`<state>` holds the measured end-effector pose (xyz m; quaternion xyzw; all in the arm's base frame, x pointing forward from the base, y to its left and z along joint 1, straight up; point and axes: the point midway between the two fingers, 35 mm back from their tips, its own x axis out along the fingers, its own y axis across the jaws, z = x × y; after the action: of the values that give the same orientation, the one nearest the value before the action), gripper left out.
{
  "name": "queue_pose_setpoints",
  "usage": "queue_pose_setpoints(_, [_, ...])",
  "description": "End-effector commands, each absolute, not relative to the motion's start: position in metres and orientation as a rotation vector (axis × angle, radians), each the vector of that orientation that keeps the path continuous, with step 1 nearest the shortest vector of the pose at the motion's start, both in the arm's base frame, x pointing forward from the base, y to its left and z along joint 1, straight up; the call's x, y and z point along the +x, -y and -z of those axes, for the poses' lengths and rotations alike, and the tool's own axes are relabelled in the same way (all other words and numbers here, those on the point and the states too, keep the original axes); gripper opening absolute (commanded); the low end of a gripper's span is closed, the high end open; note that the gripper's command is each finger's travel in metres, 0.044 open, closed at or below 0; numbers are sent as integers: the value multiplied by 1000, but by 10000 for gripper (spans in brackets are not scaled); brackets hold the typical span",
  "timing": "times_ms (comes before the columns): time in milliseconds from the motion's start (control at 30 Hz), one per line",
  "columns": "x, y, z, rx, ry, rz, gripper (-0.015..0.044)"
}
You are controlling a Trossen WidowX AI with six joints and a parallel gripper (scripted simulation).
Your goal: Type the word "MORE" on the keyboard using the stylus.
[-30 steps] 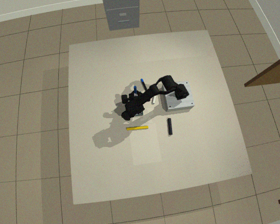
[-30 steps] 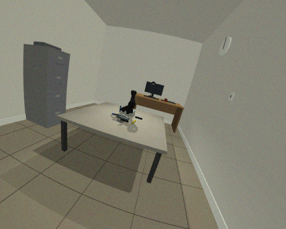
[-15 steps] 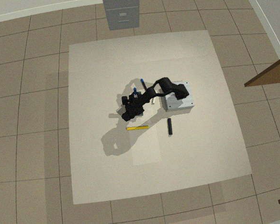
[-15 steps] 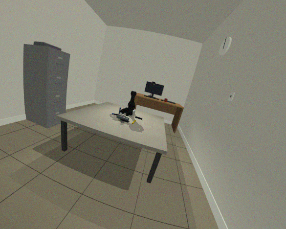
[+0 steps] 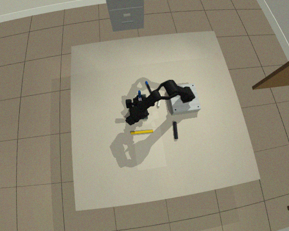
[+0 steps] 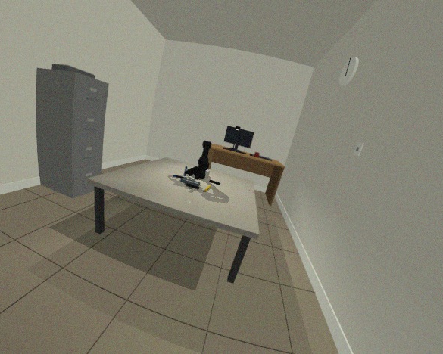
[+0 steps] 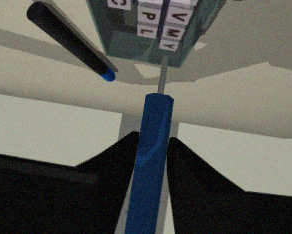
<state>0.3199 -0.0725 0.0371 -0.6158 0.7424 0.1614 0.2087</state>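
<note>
Black claw [image 7: 152, 150] clamped on the blue-barrelled stylus [image 7: 151, 165], its thin grey tip at the edge of the small white-keyed keyboard [image 7: 155, 30] near the worktop [image 5: 189, 154] centre. Risk: the tip missing M. Arm reaches out low from its base, wrist pitched down.
</note>
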Motion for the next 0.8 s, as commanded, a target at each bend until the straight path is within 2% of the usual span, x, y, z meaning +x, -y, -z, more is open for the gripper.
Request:
queue_pose_setpoints(0, [320, 73, -37, -1716, -2064, -441, 0])
queue_pose_setpoints(33, [320, 73, -37, -1716, -2064, -441, 0])
queue_pose_setpoints(133, [323, 73, -37, -1716, -2064, -440, 79])
queue_pose_setpoints(767, [325, 73, -29, -1716, -2064, -440, 81])
